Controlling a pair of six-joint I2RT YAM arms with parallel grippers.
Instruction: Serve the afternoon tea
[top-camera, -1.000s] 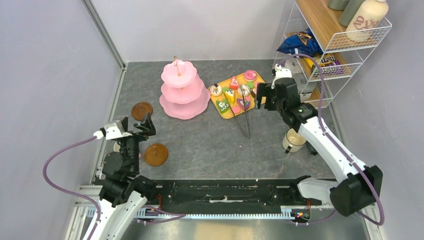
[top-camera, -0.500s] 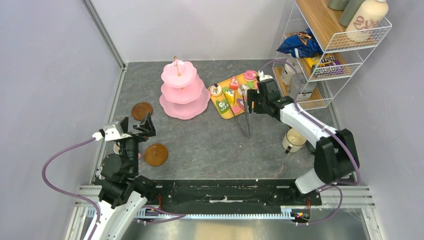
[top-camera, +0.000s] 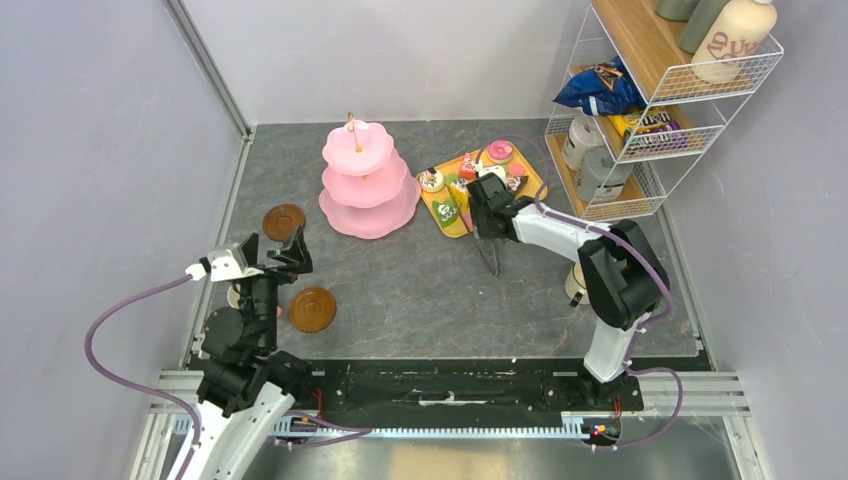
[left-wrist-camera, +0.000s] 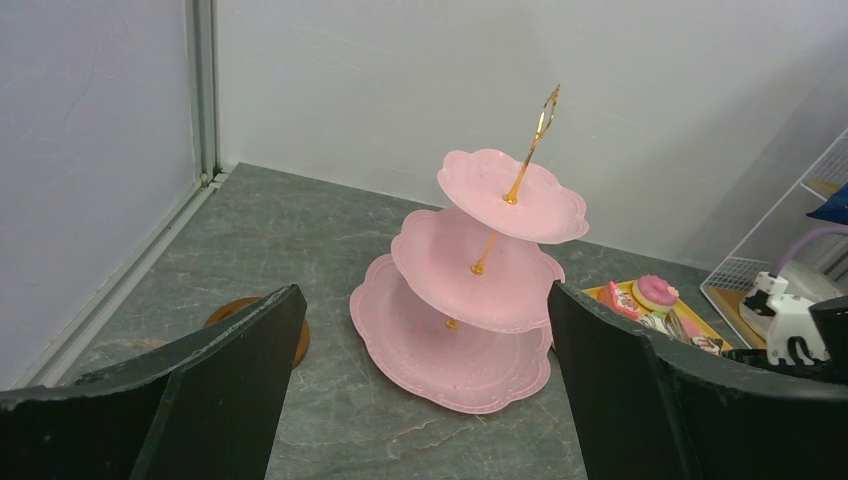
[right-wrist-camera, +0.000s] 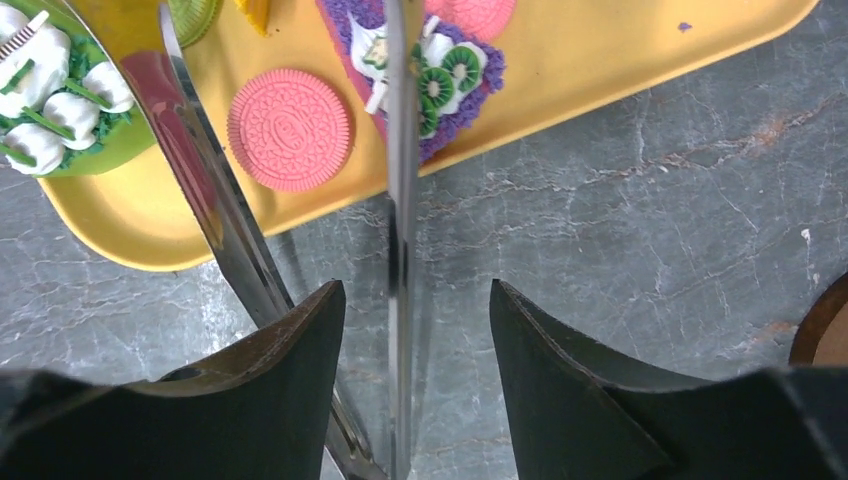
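**Right arm over the tongs.** Since a second ago the right arm has come down to the near edge of the yellow tray (top-camera: 455, 232). The right gripper (right-wrist-camera: 415, 290) has narrowed; its fingers (right-wrist-camera: 300, 350), still apart, straddle one blade of the steel tongs (right-wrist-camera: 401, 200). The other blade runs behind one finger, contact unclear. The left gripper (left-wrist-camera: 425, 300) is unmoved, fingers spread wide, facing the pink stand (left-wrist-camera: 470, 250) on the counter (top-camera: 400, 290) beside the tray. The cake wedge (right-wrist-camera: 440, 60) and macaron (right-wrist-camera: 290, 128) stay on the tray. The arm mostly hides one mug (top-camera: 573, 285).

Jaws flank one arm of the tongs (right-wrist-camera: 401, 200) by the yellow tray (right-wrist-camera: 620, 60)
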